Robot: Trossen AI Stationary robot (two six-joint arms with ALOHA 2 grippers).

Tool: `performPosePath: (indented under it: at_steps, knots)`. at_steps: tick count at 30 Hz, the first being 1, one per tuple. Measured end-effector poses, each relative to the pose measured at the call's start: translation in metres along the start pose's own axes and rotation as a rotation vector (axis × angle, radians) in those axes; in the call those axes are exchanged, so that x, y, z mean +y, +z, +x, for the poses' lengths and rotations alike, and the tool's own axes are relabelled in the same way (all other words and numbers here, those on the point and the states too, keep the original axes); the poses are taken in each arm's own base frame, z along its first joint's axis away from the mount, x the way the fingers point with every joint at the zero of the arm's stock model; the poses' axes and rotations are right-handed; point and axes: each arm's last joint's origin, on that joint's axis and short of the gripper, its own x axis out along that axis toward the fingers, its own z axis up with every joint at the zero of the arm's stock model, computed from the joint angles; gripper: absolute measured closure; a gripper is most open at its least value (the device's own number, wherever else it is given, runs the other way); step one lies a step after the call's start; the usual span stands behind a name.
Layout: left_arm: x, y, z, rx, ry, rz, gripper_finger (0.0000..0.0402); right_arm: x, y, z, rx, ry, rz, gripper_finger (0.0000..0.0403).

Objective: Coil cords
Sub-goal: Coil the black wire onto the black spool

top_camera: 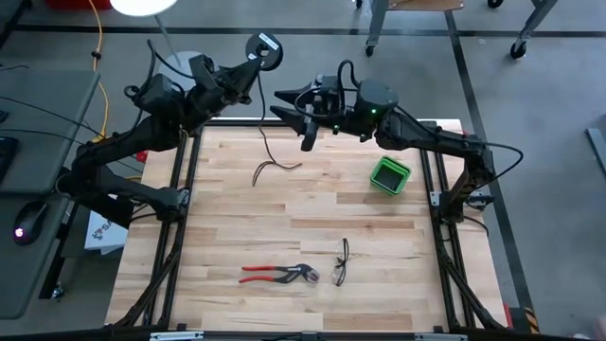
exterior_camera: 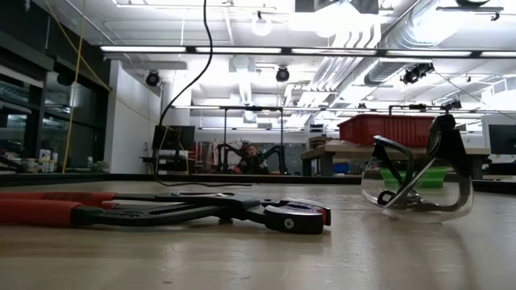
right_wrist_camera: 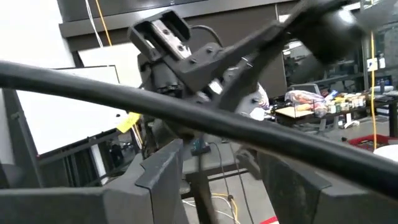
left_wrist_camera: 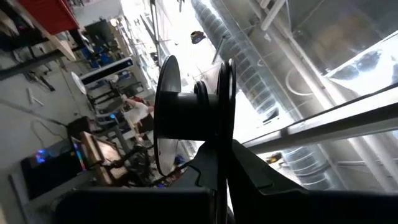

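pliers and safety glasses up front, reel held high at the far edge

red-handled pliers [exterior_camera: 161, 211] lie nearest the low camera on the surface [top_camera: 284, 208], clear safety glasses [exterior_camera: 419, 181] beside them and a green box [top_camera: 389, 175] toward the right edge. beyond the far edge the left gripper [top_camera: 248, 64] has its jaws pinched on one rim of the black reel [left_wrist_camera: 189, 115], lifted clear of the surface. a thin black cord [top_camera: 270, 156] hangs from there, its free end lying loose on the wood near the far edge. the right gripper [top_camera: 305, 118] sits just beside the cord, jaws half open and holding nothing. winding looks barely begun; the next move likely calls for the right jaws to catch the slack cord and lead it around the reel.
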Motion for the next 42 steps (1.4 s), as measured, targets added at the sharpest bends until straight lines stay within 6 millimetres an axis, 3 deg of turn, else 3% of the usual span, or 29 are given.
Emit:
performPosePath:
  at_steps: [10,17,21,26,27,42]
  knots:
    - [0.001,0.000,0.000,-0.021,0.018,0.092,0.0396,0.002,-0.007,0.001,0.039,-0.029,0.023,0.0204]
    - [0.001,-0.001,0.000,-0.022,0.020,0.143,0.0396,-0.001,-0.022,0.011,0.076,-0.027,0.075,0.0207]
    - [0.001,-0.001,0.000,-0.018,0.026,0.165,0.0396,-0.002,-0.024,0.013,0.072,-0.029,0.070,0.0245]
    - [0.001,-0.001,0.000,-0.016,0.023,0.181,0.0396,0.001,-0.021,0.010,0.062,-0.050,0.015,0.0376]
    - [0.000,0.000,-0.001,-0.012,0.018,0.180,0.0396,0.001,-0.020,0.010,0.063,-0.050,0.002,0.0387]
    - [-0.013,0.013,-0.024,0.028,0.052,0.218,0.0392,-0.006,0.007,-0.015,0.101,-0.096,-0.034,0.0403]
